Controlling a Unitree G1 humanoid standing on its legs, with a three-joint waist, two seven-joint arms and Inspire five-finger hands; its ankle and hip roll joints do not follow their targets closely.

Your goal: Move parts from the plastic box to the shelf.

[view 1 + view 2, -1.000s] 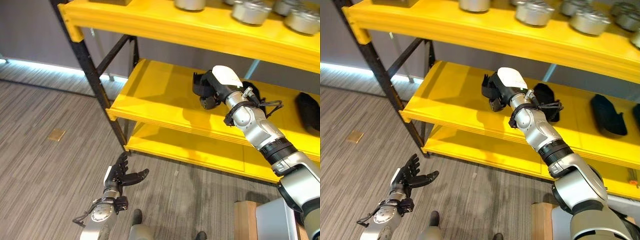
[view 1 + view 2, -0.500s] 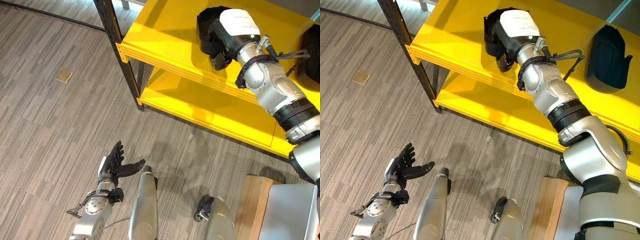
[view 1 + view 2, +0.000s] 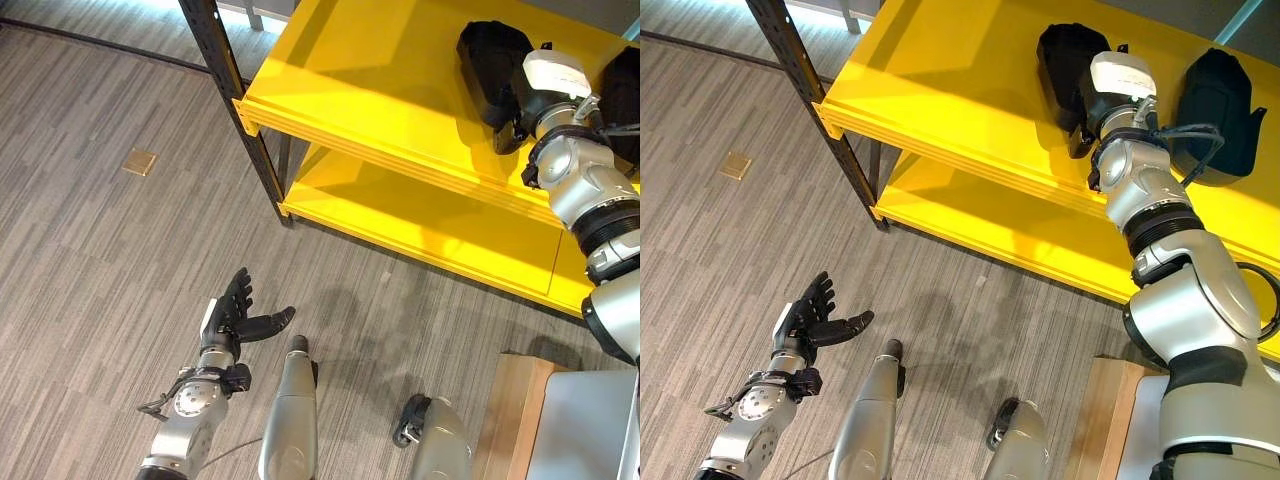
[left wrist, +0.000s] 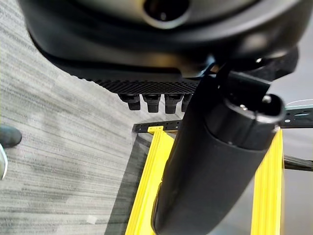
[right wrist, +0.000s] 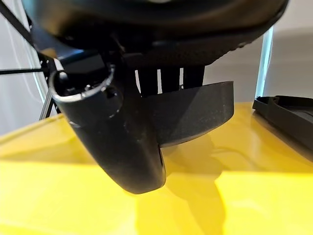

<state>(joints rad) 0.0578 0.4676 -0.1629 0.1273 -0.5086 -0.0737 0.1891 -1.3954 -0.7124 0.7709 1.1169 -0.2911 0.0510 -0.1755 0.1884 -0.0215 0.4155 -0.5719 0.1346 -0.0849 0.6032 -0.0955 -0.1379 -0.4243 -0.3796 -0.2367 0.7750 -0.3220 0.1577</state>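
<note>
Left eye view, right hand (image 3: pixel 535 95) carried black part (image 3: pixel 493 55) rightward

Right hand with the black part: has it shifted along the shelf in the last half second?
Yes. The right hand carried the black part rightward along the yellow shelf, closer to the other black part.

Black parts (image 3: pixel 1065 60) on a yellow shelf (image 3: pixel 970 90) above grey-striped floor (image 3: pixel 730 250).

Both arms were silver-grey with dark ring joints. Left hand (image 3: pixel 235 318) was black with a small white patch at its side. Right hand (image 3: pixel 1110 90) was dark with a white cover on top; right forearm showed black bands.
</note>
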